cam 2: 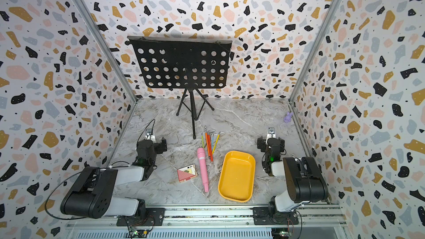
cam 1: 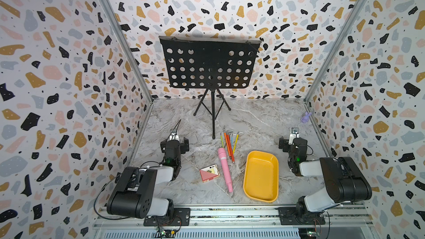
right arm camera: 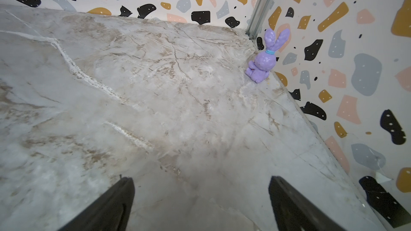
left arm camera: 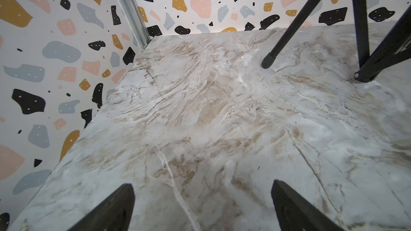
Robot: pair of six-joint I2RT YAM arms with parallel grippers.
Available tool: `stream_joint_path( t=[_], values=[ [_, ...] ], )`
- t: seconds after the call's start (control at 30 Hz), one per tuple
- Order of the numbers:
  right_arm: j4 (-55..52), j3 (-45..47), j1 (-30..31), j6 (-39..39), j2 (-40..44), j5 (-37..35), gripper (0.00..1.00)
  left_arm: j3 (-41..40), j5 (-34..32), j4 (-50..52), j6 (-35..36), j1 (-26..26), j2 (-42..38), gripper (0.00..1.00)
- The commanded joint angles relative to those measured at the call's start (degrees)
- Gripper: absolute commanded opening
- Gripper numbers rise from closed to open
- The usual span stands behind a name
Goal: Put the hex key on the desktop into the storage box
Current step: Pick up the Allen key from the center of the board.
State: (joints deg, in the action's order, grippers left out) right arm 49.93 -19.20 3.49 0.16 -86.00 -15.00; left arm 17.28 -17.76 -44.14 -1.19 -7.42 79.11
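Several coloured hex keys (cam 1: 230,142) (cam 2: 211,142) lie bundled on the marble desktop (cam 1: 257,120), just in front of the stand's centre leg. The storage box (cam 1: 261,175) (cam 2: 236,175), a shallow yellow tray, sits empty to their near right. My left gripper (left arm camera: 202,187) is open over bare marble at the left side, well left of the keys. At the right side my right gripper (right arm camera: 201,181) is also open over bare marble, beyond the tray's far right corner. Neither wrist view shows the keys or the tray.
A black music stand (cam 1: 209,65) stands at the back, its tripod foot (left arm camera: 269,60) ahead of the left gripper. A pink stick (cam 1: 225,168) and a red playing-card box (cam 1: 208,173) lie left of the tray. A purple rabbit (right arm camera: 264,61) sits by the right wall.
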Motion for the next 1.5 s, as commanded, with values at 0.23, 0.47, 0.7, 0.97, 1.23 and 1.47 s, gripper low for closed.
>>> stream_joint_path(
  t=[0.23,0.47,0.7,0.97,1.23,1.47],
  values=[
    [-43.0,-23.5,0.1,8.0,21.2,1.9,1.00,16.4,-4.2,34.6,-0.8,-4.5,-22.9,1.00],
    [-74.4,-38.6,-1.2,49.6,27.8,2.8,0.99,36.5,1.3,74.3,-25.2,-6.2,-27.8,1.00],
    [-85.5,-47.2,-0.5,43.7,19.9,19.4,1.00,37.4,22.8,81.8,-29.0,-2.8,-27.9,1.00],
    [-97.8,-53.8,11.5,35.7,13.5,19.3,0.97,34.1,17.7,96.0,-23.5,-3.0,-37.8,1.00],
    [-100.7,-58.2,25.0,33.4,6.2,19.3,0.70,38.8,14.9,100.9,-22.4,-4.8,-38.0,1.00],
    [-102.6,-59.9,32.3,34.6,0.8,17.2,0.54,34.5,17.9,98.1,-24.2,-5.1,-42.3,1.00]
  ],
)
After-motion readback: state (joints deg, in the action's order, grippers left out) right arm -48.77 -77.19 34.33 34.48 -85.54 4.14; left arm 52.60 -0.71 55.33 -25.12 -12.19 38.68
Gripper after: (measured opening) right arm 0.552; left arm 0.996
